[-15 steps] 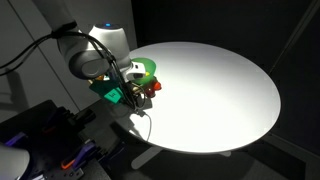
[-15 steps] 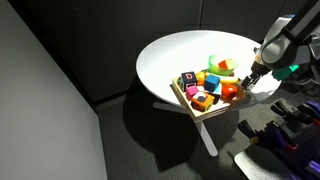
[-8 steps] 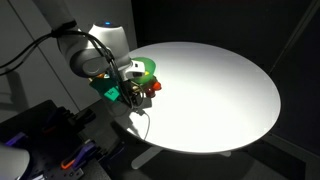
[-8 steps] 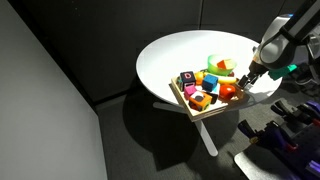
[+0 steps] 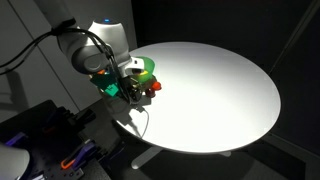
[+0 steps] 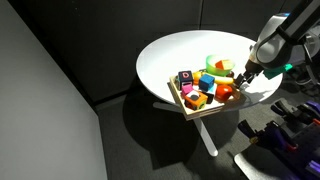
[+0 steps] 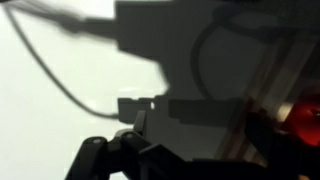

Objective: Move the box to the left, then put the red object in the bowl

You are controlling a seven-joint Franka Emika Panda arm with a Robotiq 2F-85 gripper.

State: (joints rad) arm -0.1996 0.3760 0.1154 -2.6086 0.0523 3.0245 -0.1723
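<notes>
The light-brown wooden box (image 6: 193,109) holds several colourful toy pieces and sits near the table's front edge. It also shows in the wrist view (image 7: 246,118) as a wooden wall. The red object (image 6: 225,92) lies in the box's end by the gripper, and also shows in an exterior view (image 5: 150,88) and in the wrist view (image 7: 304,110). The green bowl (image 6: 218,65) stands on the table just behind the box and also shows in an exterior view (image 5: 148,68). My gripper (image 6: 243,80) (image 5: 128,91) is low at that end of the box. In the wrist view the gripper (image 7: 200,140) has its fingers apart astride the box wall.
The round white table (image 5: 215,90) is wide and bare beyond the box and bowl. Its edge (image 6: 160,92) runs close to the box. Dark walls surround the table. Equipment with cables (image 5: 45,135) sits below the robot's base.
The box has slid a little along the table edge with the gripper at its end. The gripper moved with it.
</notes>
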